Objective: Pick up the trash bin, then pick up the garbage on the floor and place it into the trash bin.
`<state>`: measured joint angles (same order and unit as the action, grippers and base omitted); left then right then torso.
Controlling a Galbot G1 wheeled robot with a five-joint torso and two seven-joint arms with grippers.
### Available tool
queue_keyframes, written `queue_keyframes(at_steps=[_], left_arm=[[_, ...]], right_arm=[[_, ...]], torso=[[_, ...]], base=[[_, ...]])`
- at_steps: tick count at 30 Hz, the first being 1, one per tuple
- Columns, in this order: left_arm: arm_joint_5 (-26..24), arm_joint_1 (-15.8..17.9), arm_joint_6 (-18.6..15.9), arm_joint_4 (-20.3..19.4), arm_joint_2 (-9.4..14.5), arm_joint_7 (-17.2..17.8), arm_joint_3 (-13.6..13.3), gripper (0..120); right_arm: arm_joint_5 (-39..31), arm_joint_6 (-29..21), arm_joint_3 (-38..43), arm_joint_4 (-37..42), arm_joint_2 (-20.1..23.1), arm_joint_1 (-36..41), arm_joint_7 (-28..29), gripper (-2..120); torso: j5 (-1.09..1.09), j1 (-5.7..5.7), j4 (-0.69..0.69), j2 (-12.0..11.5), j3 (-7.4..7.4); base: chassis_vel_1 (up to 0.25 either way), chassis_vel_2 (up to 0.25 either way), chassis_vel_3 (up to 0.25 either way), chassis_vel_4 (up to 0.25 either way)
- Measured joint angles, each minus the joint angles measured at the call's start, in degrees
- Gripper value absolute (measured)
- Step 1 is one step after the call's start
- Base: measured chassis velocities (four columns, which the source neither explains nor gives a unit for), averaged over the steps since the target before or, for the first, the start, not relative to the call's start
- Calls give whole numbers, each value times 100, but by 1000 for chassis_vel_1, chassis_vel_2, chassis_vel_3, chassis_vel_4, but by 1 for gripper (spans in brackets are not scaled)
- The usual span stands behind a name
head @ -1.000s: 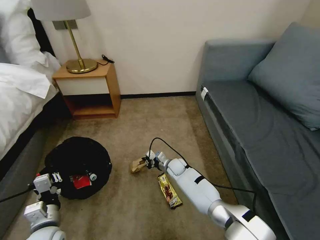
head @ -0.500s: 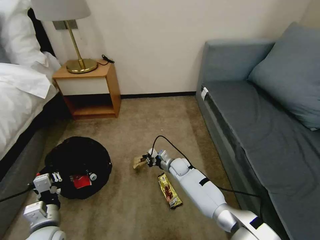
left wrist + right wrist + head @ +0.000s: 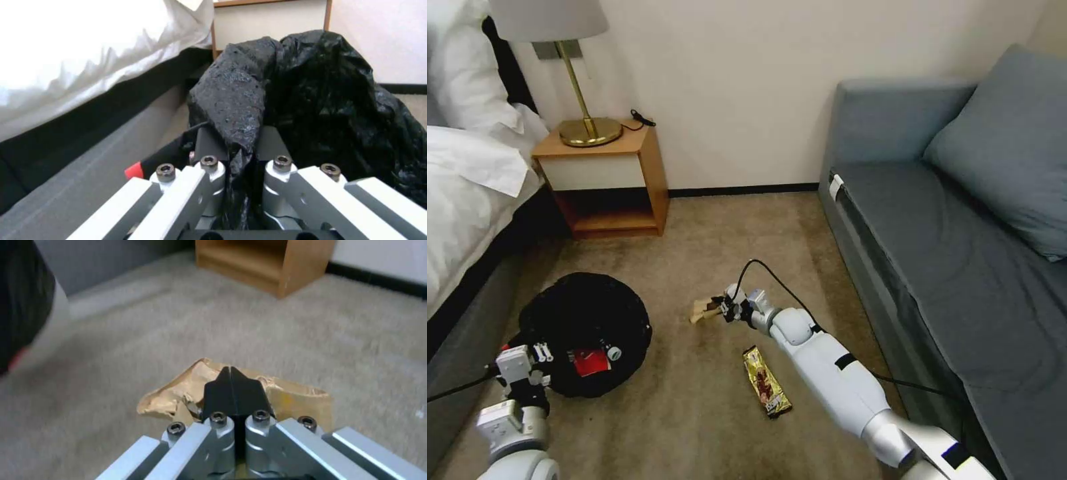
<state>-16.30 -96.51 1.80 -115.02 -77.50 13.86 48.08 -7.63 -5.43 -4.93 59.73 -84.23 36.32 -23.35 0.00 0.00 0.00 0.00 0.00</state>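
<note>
Tan crumpled paper [image 3: 701, 311] sits clamped in the right gripper [image 3: 718, 309], whose arm stretches low and forward over the carpet [image 3: 707, 413]. On the near side of its wrist lies the gold-brown snack wrapper [image 3: 767, 381], long axis pointing away; its print is unreadable. The left gripper [image 3: 238, 146] pinches the trash bin [image 3: 584, 330] liner, apparently at the rim.

A bedroom, in a home or hotel. A bed [image 3: 467, 200] with white sheets and a pillow [image 3: 464, 73] stands at the left; beside it, a wooden nightstand [image 3: 607, 180] carries a brass lamp [image 3: 570, 73] with a pale shade. A grey-blue sofa [image 3: 954, 253] with a matching cushion [image 3: 1007, 147] lines the right side. Beige carpet [image 3: 707, 413] covers the floor, meeting a cream wall [image 3: 740, 87] at a dark baseboard [image 3: 740, 191].
</note>
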Motion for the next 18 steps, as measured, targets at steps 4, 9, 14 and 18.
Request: queue_keyframes(at_steps=[4, 9, 14, 18], left_arm=[[14, 46, -16, 28, -2, 0, -38, 6], [21, 109, -49, 54, -2, 0, -77, 6], [23, 154, -63, 88, -2, 2, -101, 6], [23, 200, -85, 101, -4, 2, -125, 6]], right_arm=[[-220, -131, -13, 467, 109, -26, -2, 0], [-448, -285, -17, 1056, 201, -43, -8, 0], [-710, -436, -91, 1661, 310, -31, -8, 0], [-868, -545, -232, 2120, 411, 13, -8, 0]], torso=[[0, 0, 0, 0, 0], [0, 0, 0, 0, 0], [-1, 0, 0, 0, 0], [0, 0, 0, 0, 0]], base=[[0, 0, 0, 0], [0, 0, 0, 0], [0, 0, 0, 0], [0, 0, 0, 0]])
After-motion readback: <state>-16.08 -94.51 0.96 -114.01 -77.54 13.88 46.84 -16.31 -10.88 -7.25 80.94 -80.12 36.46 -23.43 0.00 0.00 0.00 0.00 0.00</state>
